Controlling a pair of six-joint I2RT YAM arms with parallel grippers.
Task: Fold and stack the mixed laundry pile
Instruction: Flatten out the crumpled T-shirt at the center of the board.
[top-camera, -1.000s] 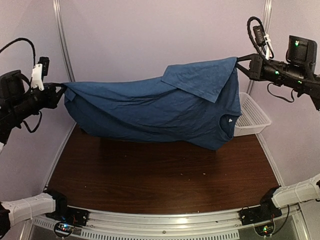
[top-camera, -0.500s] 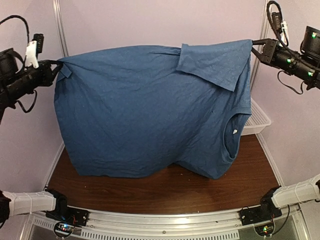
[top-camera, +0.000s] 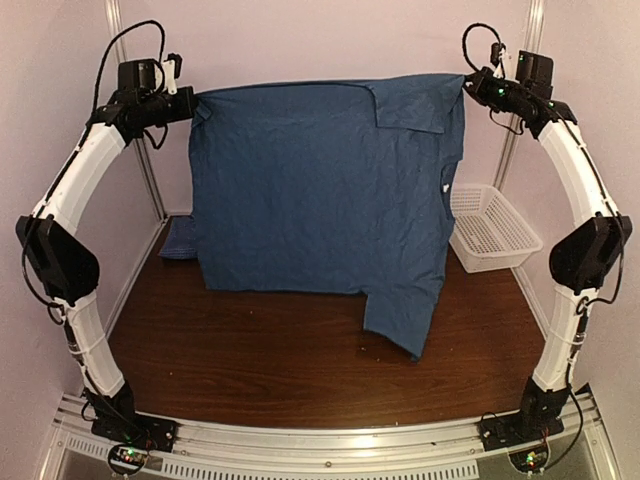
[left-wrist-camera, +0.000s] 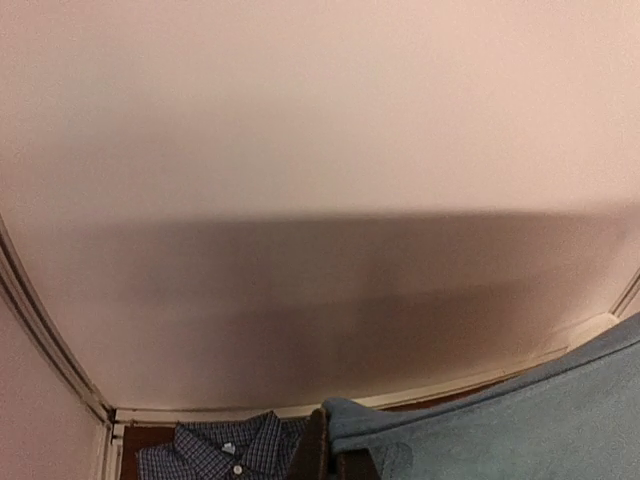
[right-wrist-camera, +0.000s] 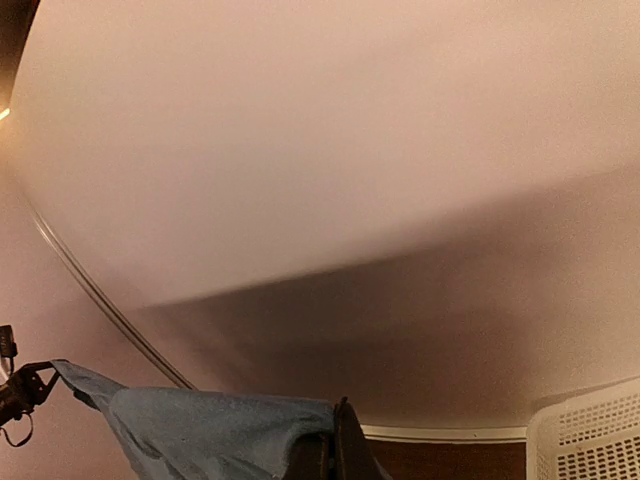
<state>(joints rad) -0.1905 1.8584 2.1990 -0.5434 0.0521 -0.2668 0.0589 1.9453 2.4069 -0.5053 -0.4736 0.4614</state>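
Aloft: left end effector (top-camera: 192, 103) and right end effector (top-camera: 467, 85) clamped on t-shirt (top-camera: 320, 190) corners.

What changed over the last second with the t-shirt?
Left tool and right tool drew back, bringing the t-shirt from a low sag over the table to a flat hanging sheet. Both stayed shut on its top corners; nothing let go. Basket did not move.

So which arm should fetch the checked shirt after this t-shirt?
Left, probably. The checked shirt lies at the table's rear left edge, below the left fingers; the right fingers are opposite, near the basket.
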